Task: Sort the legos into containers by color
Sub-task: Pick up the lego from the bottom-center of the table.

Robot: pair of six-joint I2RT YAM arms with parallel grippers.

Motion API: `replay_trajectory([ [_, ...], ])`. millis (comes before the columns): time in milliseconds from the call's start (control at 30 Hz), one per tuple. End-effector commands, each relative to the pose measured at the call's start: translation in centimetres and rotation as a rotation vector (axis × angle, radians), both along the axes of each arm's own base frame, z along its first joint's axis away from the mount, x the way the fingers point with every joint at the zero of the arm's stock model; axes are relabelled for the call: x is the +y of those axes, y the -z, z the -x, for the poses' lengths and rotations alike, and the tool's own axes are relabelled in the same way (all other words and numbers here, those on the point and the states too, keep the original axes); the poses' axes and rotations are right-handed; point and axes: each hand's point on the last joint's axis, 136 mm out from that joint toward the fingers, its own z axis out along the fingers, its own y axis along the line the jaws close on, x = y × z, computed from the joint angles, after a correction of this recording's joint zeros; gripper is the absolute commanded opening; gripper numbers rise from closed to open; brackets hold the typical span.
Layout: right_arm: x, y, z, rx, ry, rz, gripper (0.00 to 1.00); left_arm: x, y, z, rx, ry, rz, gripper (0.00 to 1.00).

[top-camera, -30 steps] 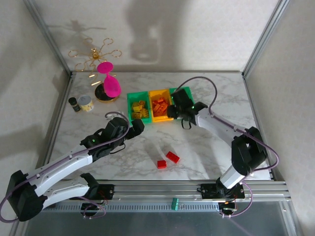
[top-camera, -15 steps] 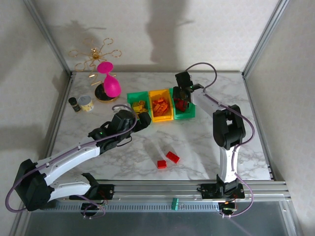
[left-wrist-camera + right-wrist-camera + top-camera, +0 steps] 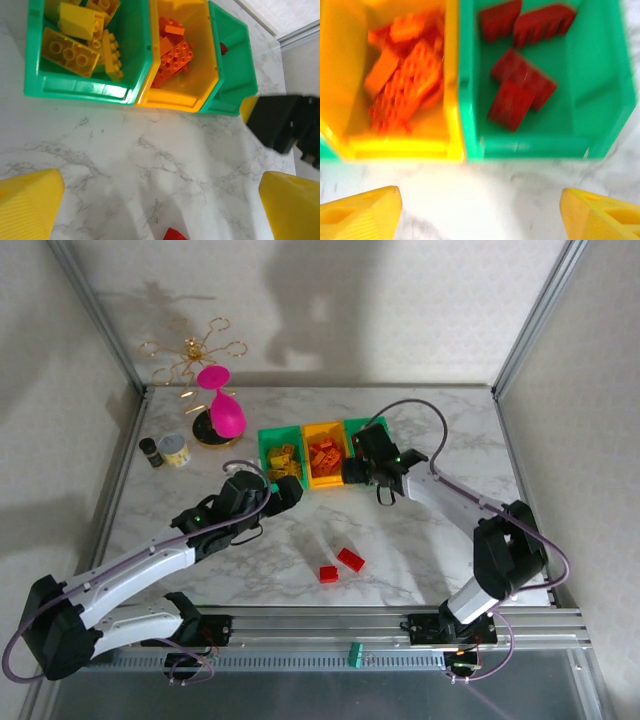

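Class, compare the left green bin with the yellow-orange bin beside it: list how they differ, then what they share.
The left green bin holds yellow bricks; the yellow-orange bin holds orange bricks. The left green bin ends the row; the yellow-orange bin sits between two green bins. Both are open-top, rectangular, and hold several bricks.

table [image 3: 420, 540]: white marble | far middle: left green bin [image 3: 263, 452], yellow bin [image 3: 327, 481], right green bin [image 3: 239, 75], touching in a row | near middle: red brick [image 3: 351, 559] close beside second red brick [image 3: 328, 574] | far left: pink hourglass [image 3: 222, 410], round tin [image 3: 174, 450], dark bottle [image 3: 150, 452]
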Motion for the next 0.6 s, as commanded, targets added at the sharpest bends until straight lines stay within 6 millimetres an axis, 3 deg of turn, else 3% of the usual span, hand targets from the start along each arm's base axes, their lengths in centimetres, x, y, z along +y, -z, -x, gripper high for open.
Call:
replay_trajectory([
  [0, -0.5, 2.3, 5.2, 0.154, -0.044, 0.028, 0.83, 1.2, 1.6, 1.5, 0.058, -0.01, -0.025, 1.0],
  [167, -0.5, 3.9, 11.2, 0.269, -0.131, 0.057, 0.84, 2.5, 3.3, 2.9, 0.093, -0.027, -0.037, 1.0],
  [333, -0.1, 4.2, 15.2, 0.323, -0.172, 0.017, 0.84, 3.2, 3.8, 3.7, 0.113, -0.041, -0.033, 1.0],
  [467, -0.1, 5.7, 18.3, 0.378, -0.2, 0.049, 0.86, 3.9, 4.3, 4.2, 0.123, -0.063, -0.027, 1.0],
  [567, 0.1, 6.6, 19.6, 0.389, -0.223, 0.085, 0.86, 4.1, 4.5, 4.4, 0.128, -0.066, -0.029, 1.0],
])
